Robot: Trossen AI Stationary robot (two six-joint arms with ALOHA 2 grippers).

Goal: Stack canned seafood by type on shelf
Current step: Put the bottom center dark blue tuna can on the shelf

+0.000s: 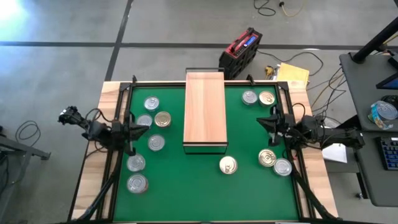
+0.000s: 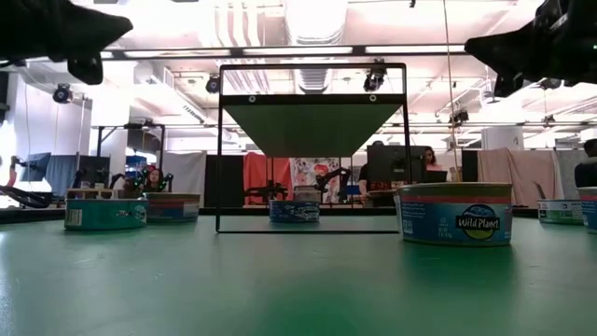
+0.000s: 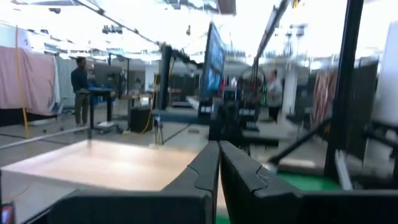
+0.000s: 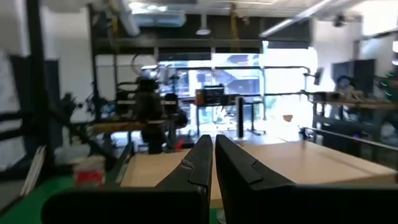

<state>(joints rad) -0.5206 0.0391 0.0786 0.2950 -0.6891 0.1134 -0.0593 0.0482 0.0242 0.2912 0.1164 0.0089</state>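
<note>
Hovering at the mat's side edges, left gripper (image 1: 138,130) and right gripper (image 1: 268,122) are both pressed together, empty. Shelf (image 1: 204,111) top stands bare between them; cans (image 1: 156,142) lie scattered on either side, labels mostly illegible.

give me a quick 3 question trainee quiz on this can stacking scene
1. True or false: the shelf already has cans stacked on top of it.
2. On which side of the shelf do more cans lie on the green mat, the left arm's or the right arm's?
3. Multiple choice: the left end effector and right end effector are: A both shut, B both open, C one holding a can.

Key: 1 false, its top is bare. 2 the left arm's side. 3 A.
</note>
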